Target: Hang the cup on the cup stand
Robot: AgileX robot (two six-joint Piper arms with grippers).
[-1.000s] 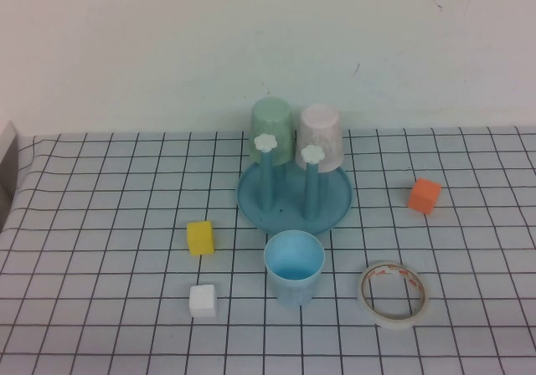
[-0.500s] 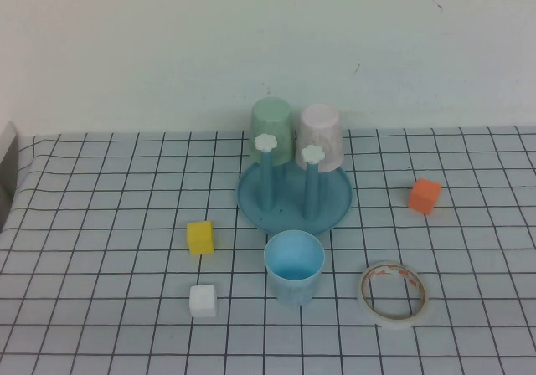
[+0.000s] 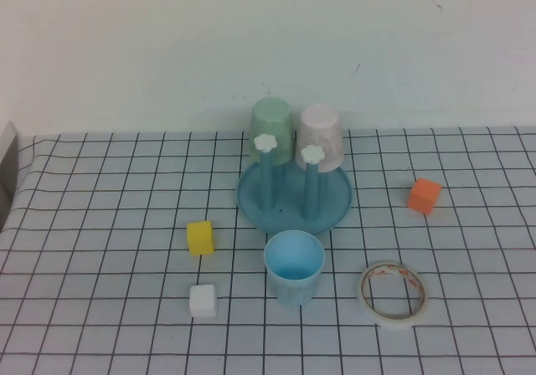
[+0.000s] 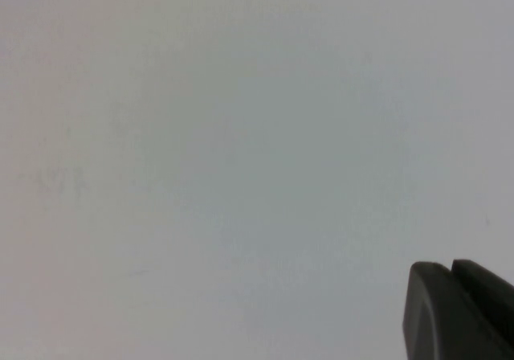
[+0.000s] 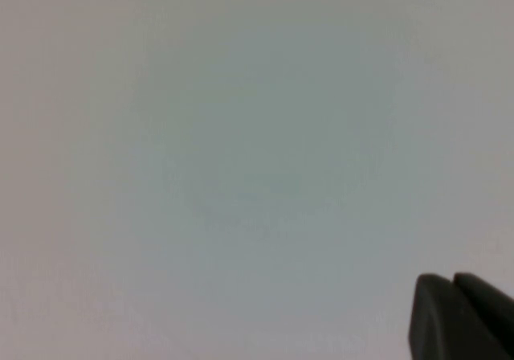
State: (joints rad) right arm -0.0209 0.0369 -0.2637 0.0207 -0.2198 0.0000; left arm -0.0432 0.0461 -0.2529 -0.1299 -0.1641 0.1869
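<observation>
While both arms sit out of the high view, three cups share the gridded counter (image 3: 100,224). One is the light blue cup (image 3: 294,266), standing upright and mouth-up near the front edge at mid-width, touching nothing. The other two, a pale green cup (image 3: 272,127) and a pale pink cup (image 3: 322,136), hang upside down on the rear pegs of the cup stand (image 3: 294,197), which sits just behind the blue cup toward the back edge. Two front pegs with white flower caps stand bare, directly behind the blue cup.

Three small blocks lie about: a yellow block (image 3: 200,237) and a white block (image 3: 203,300) toward the left of the cup, an orange block (image 3: 424,196) toward the right edge. One tape roll (image 3: 393,294) lies flat near the front, right of the cup, apart from it.

Each wrist view shows only a dark sliver of its gripper, the left gripper (image 4: 459,312) and the right gripper (image 5: 462,316), against a blank pale surface; both are closed, holding nothing.
</observation>
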